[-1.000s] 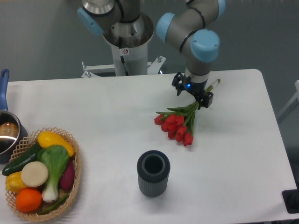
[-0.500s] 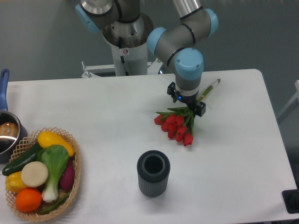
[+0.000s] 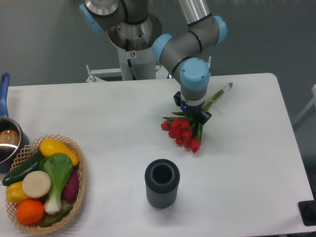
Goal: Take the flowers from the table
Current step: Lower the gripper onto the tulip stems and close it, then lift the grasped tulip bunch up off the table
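Camera view: fixed, above the large white table (image 3: 247, 163).
Black two-finger gripper (image 3: 192, 111): finger gap hidden, grip unclear.
Red tulips with pale green stems (image 3: 181, 132): directly beneath the gripper, touching it.

- The flowers (image 3: 183, 132): red tulip heads bunched toward frame centre, green leaves, pale stems slanting toward the upper right.
- The surface (image 3: 256, 163): white, rounded corners, filling most of the frame.
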Robot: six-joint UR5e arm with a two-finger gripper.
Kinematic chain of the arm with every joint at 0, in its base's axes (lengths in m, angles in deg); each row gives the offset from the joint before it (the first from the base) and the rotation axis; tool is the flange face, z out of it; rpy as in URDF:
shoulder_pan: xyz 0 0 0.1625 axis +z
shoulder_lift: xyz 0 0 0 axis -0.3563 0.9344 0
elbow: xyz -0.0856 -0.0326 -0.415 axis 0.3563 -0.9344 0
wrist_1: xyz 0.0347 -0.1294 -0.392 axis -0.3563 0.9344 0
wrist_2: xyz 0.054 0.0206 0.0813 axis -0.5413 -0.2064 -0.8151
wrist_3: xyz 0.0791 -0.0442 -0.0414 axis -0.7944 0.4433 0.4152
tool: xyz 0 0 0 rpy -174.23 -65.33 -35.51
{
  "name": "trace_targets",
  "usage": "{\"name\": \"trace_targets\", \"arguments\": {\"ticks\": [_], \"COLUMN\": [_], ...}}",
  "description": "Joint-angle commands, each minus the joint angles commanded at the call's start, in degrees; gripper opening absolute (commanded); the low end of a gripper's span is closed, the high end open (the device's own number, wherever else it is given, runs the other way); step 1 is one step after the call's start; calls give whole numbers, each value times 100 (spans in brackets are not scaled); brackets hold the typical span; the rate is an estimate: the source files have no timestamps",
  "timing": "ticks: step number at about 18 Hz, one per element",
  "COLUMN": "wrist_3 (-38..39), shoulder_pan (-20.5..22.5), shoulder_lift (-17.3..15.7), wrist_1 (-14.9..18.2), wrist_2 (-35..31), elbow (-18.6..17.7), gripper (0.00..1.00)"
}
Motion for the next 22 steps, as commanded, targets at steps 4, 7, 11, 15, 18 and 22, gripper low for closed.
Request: {"name": "trace_targets", "arguments": {"ticks": [4,7,11,15,18,22], "wrist_3": [0,0,0,-61,-79,-105], "shoulder_pan": [17,114,561,729,791,1010], "shoulder_lift": [-114,-176,-185,-123,43,219], "wrist_1": [52,158,517,914,1045,1642], "wrist_2": [-115,-115,16,52,96,368], "elbow": [202,579,1010,1616,2152,2759], "gripper": [0,0,0,0,0,0]}}
